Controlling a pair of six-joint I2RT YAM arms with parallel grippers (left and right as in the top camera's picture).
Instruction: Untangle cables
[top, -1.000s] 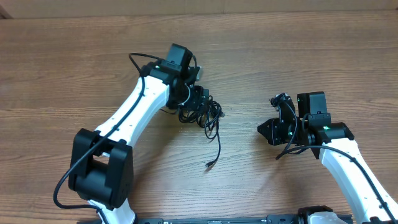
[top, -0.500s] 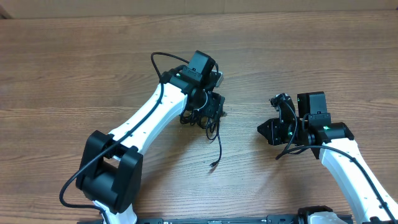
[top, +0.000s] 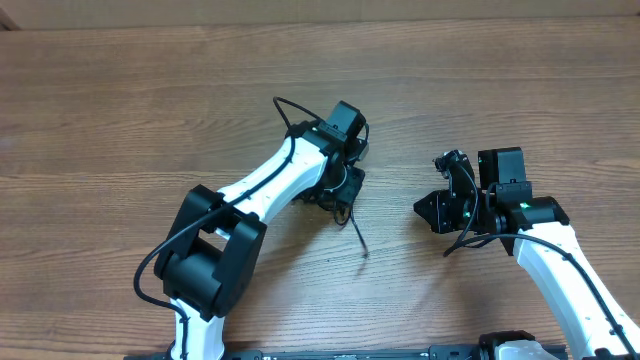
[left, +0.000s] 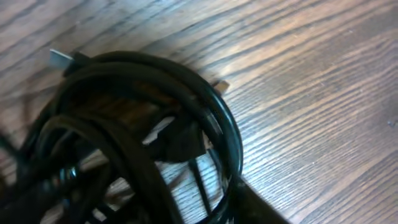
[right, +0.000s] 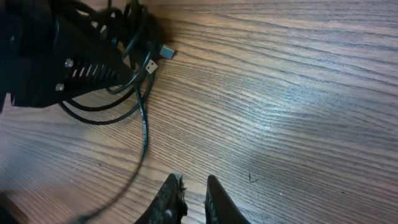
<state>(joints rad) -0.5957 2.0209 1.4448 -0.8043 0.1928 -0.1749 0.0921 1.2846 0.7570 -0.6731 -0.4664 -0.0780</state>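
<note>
Starting closest to me, my right gripper (right: 191, 188) sits low over the table (top: 120, 100) on the right side; in its wrist view the two fingertips (right: 169, 196) stand a narrow gap apart with only bare wood grain between them, so the jaws are slightly parted and holding nothing; it is well apart from the tangle. Moving out from there, one loose cord (top: 357, 235) trails from the knot toward my side of the table and ends on open wood between the two arms; the right wrist view catches it as a thin black curve sweeping down past a small pale plug (right: 165, 51). Further out, there are the cables (top: 330, 197), a tight black bunch near the middle of the table, a little left of centre; up close in the left wrist view they are thick overlapping loops filling the lens, with a silvery plug (left: 60, 57) poking out at the upper left. Right on top of the bunch is my left gripper (top: 343, 188), arm stretched out long from its base; the fingers are buried in cord and I can't see their tips, but the loops stand up off the wood hard against the wrist, so I read the jaws as still closing around the knot; beyond it, just wood planks running to the far edge.
</note>
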